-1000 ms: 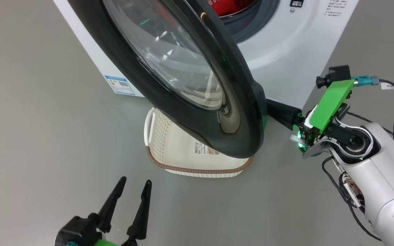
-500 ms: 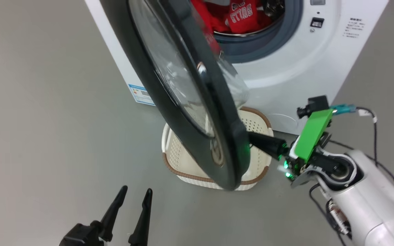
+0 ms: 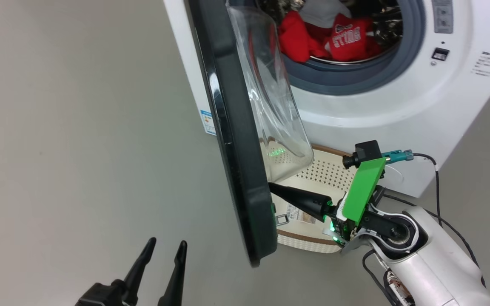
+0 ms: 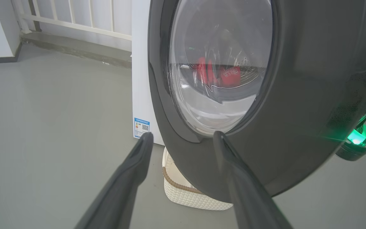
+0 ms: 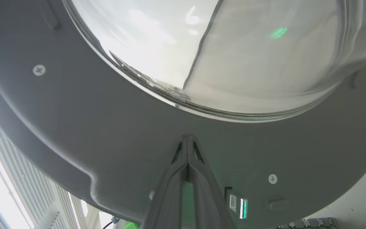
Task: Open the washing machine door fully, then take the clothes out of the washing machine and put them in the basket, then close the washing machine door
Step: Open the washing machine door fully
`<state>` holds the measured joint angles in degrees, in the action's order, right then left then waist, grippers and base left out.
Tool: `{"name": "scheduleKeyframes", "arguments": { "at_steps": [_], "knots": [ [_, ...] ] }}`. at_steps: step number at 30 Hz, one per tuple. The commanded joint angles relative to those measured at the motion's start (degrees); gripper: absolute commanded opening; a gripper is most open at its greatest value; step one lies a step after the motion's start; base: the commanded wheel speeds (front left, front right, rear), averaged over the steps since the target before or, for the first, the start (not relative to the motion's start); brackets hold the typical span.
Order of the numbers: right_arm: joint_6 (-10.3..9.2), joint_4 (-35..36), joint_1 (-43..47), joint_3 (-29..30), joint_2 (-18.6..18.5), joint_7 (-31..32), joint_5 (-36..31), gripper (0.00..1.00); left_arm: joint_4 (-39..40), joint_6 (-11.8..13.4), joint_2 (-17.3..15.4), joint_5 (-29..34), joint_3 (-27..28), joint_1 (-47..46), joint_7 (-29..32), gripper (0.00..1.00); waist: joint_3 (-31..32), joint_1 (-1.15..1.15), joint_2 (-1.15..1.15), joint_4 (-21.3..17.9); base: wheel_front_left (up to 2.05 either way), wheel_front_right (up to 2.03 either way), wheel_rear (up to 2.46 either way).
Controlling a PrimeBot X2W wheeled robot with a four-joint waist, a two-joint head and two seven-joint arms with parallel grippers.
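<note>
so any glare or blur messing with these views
Head view: sharp, a green glint on the door glass. Left wrist view: green flare at the right edge, clothes dim behind the glass, left pincer soft up close. Right wrist view: daylight blown out lower left, right pincer slightly soft.

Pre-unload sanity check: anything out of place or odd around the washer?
One thing: the basket sits right under the half-open washing machine door. The door's lower rim hangs over the basket, partly covering its opening, which could hamper dropping clothes in. No spill or damage shows.
</note>
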<state>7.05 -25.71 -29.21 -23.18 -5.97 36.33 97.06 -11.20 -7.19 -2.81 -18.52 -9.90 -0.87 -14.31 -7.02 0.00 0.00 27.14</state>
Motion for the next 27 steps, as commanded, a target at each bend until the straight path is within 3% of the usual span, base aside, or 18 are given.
{"name": "scheduleKeyframes", "arguments": {
  "at_steps": [1, 15, 27],
  "knots": [
    [0.44, 2.3, 0.5, -1.0, 2.0, 0.2, -0.3, 0.0, 1.0, -0.3, -0.4, 0.7, 2.3, 0.0, -0.7, 1.0, 0.6, 0.0, 0.0, 2.0, 0.0, 0.0, 0.0],
    [0.44, 2.1, -2.1, -6.6, 3.1, -0.2, 1.9, 0.0, 2.0, -0.3, -0.1, 1.3, 7.4, 0.3, -0.7, 1.0, -0.5, 0.0, 0.0, 3.2, 0.0, 0.0, 0.0],
    [0.44, 2.5, -4.2, -10.6, 3.1, -3.6, 4.2, 0.0, 2.4, -0.3, -0.1, 0.0, 7.4, 0.1, -0.7, 1.0, -1.1, 0.0, 0.0, 3.3, 0.0, 0.0, 0.0]
  ]
}}
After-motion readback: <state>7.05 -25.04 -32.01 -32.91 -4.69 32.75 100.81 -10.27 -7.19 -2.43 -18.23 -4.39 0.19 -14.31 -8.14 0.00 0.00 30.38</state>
